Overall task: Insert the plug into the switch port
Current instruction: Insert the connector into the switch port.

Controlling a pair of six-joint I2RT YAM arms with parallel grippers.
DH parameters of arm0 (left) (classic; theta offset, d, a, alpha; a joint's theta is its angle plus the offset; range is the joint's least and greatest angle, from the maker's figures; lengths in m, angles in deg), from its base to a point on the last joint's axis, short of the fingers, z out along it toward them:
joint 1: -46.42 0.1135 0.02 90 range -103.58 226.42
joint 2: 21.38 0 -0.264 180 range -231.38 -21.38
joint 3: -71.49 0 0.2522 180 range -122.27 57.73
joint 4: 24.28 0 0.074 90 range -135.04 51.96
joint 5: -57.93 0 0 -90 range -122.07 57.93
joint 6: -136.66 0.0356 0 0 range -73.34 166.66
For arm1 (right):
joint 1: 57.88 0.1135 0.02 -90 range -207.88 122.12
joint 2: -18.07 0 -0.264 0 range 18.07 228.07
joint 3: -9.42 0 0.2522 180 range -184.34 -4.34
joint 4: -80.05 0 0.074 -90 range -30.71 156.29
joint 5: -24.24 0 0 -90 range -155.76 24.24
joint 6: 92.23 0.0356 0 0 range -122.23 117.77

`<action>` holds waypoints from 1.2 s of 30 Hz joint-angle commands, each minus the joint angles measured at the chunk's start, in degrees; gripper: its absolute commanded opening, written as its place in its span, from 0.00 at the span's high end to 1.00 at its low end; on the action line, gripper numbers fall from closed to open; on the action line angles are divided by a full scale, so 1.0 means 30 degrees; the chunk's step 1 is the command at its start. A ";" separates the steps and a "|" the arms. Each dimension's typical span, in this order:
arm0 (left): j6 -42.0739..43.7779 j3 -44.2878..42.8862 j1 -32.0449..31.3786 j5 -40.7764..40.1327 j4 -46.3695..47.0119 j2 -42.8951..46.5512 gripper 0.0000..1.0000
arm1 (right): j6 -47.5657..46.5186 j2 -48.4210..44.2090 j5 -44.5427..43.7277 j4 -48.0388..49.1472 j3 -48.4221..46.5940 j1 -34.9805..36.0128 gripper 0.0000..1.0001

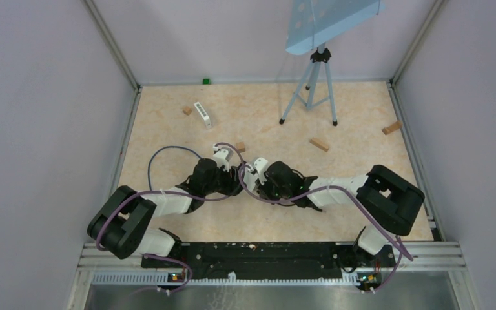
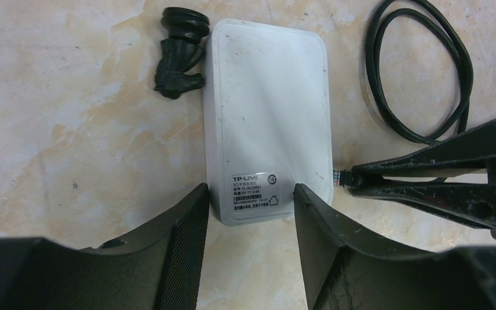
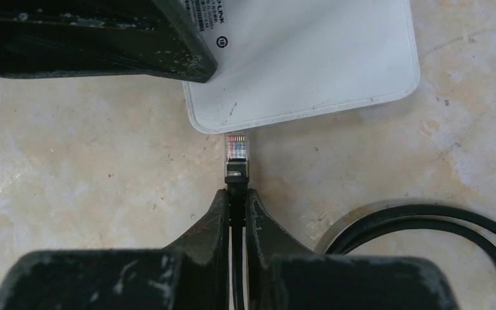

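While both arms crowd together at the middle of the table (image 1: 368,135), we get our best look from the wrist cameras. We've got the switch (image 2: 268,110), a flat white box with rounded corners, lying label-up on the marbled top. We see the left gripper (image 2: 250,194) straddling its near end, one dark finger at each long side, jaws standing apart. Are they pinching it or only bracketing it? We can't tell from here.

Over to the right gripper (image 3: 234,197), and that one is clenched tight. Its two fingers squeeze the black boot of the plug (image 3: 236,147), with the clear tip and its coloured wires poking out in front. We have that tip right up against the switch's side wall, close to the corner nearest the left gripper, pointing squarely at it. The whole clear body shows outside the box, so we call it not yet in. The port itself we cannot make out from either wrist view.

Behind the right fingers the black cable (image 3: 426,226) curls into a loop on the table, near the switch. At the far corner of the box we spot a black rubber piece (image 2: 181,55) just beside its edge. Further up the table we note a tripod (image 1: 313,87), a small white device (image 1: 203,114) and a few wooden blocks (image 1: 318,144), all but one block well apart from the action.
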 commanded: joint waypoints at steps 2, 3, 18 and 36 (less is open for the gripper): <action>0.0239 -0.0429 -0.0187 0.1337 0.0239 -0.0027 0.44 | -0.0522 0.0510 0.0067 -0.0585 -0.1565 -0.0542 1.00; 0.0229 -0.0416 -0.0186 0.1349 0.0239 -0.0033 0.44 | -0.0604 0.0523 0.0171 -0.0692 -0.1674 -0.0550 1.00; 0.0418 -0.0371 -0.0193 0.1281 0.0291 0.0134 0.44 | -0.3792 -0.0406 0.2775 -0.0389 -0.1616 -0.0551 1.00; -0.0548 -0.1333 -0.0080 -0.4050 -0.1174 0.2001 0.17 | -0.3572 -0.0354 0.1479 -0.1237 -0.1300 -0.0573 1.00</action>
